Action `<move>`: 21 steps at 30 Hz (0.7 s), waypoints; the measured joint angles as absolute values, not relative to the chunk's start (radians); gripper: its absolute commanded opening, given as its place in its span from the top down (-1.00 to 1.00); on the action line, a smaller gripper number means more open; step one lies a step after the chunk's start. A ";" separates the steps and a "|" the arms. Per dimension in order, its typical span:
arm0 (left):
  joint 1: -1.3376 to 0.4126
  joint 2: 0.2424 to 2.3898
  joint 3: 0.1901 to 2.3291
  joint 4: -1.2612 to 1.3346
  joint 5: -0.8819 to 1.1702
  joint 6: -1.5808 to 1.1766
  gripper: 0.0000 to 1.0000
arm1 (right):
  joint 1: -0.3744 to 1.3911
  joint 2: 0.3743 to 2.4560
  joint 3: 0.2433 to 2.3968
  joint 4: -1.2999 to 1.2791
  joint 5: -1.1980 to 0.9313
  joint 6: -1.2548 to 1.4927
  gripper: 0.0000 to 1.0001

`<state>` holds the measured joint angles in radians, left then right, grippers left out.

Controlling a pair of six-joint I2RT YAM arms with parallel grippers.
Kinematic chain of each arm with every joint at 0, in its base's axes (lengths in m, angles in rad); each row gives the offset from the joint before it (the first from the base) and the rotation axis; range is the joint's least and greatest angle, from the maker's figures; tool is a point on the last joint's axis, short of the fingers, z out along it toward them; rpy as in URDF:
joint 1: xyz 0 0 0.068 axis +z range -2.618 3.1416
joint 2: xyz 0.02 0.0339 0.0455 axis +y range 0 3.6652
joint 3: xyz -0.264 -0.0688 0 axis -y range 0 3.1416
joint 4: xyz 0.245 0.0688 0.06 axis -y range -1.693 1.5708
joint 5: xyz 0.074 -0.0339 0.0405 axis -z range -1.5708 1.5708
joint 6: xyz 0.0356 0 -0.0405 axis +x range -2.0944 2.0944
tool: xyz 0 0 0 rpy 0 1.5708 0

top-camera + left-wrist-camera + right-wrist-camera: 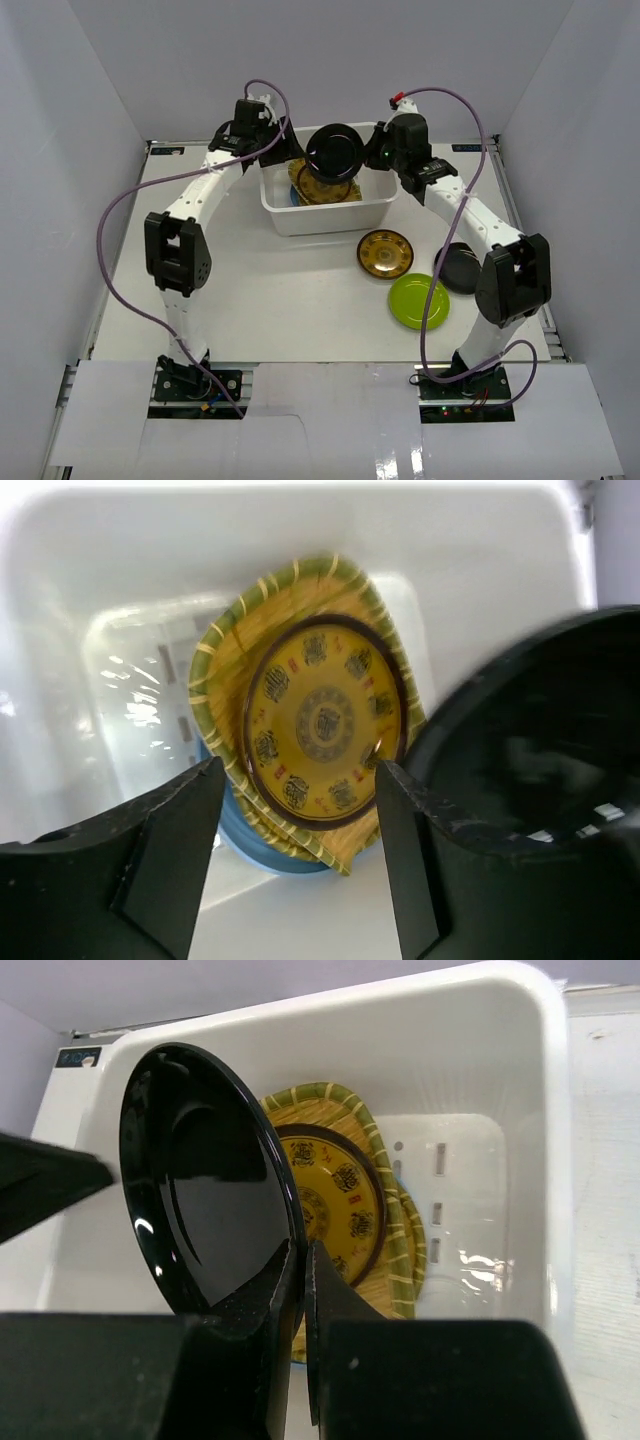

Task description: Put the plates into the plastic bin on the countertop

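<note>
Right end effector [303, 1250] pinches the rim of a glossy black plate [210, 1190], held on edge over the plastic bin [540, 1080]. Left end effector [300, 768] (spread wide, gripping nothing) hovers beside it; directly below lies a gold-patterned plate [325, 720] on a woven plate [225, 655].

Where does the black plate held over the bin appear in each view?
Top external: black plate upper centre, above the bin.
Left wrist: right side, blurred, cut off by the frame.
Right wrist: left of centre, on edge, pinched by the right gripper.
Shared landmark: gold-patterned plate lying in the bin.
</note>
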<state>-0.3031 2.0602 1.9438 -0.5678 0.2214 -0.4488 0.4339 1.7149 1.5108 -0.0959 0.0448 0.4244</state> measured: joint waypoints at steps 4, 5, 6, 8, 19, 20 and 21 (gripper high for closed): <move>-0.300 1.826 1.790 -0.457 0.167 -0.465 -0.33 | 0.434 1.792 1.553 -0.094 0.008 0.440 0.85; -0.299 1.763 1.753 -0.429 0.160 -0.469 -0.30 | 0.434 1.810 1.560 -0.099 -0.002 0.442 0.85; -0.298 1.687 1.714 -0.399 0.157 -0.472 -0.28 | 0.434 1.829 1.567 -0.104 -0.009 0.443 0.84; -0.297 1.573 1.661 -0.351 0.172 -0.473 -0.24 | 0.436 1.858 1.575 -0.110 -0.019 0.442 0.84; -0.621 1.372 1.141 -0.265 0.263 -0.549 -0.31 | 0.453 1.930 1.587 -0.159 -0.046 0.436 0.34; -0.662 1.381 1.095 -0.272 0.253 -0.567 -0.31 | 0.453 1.937 1.594 -0.169 -0.049 0.434 0.30; -0.702 1.388 1.059 -0.285 0.242 -0.582 -0.32 | 0.454 1.942 1.604 -0.180 -0.049 0.430 0.25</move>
<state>-0.7017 1.3876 1.0588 -0.2848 0.2420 -0.5823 0.4538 1.9419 1.6039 -0.1802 -0.0490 0.4297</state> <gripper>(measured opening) 0.653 0.332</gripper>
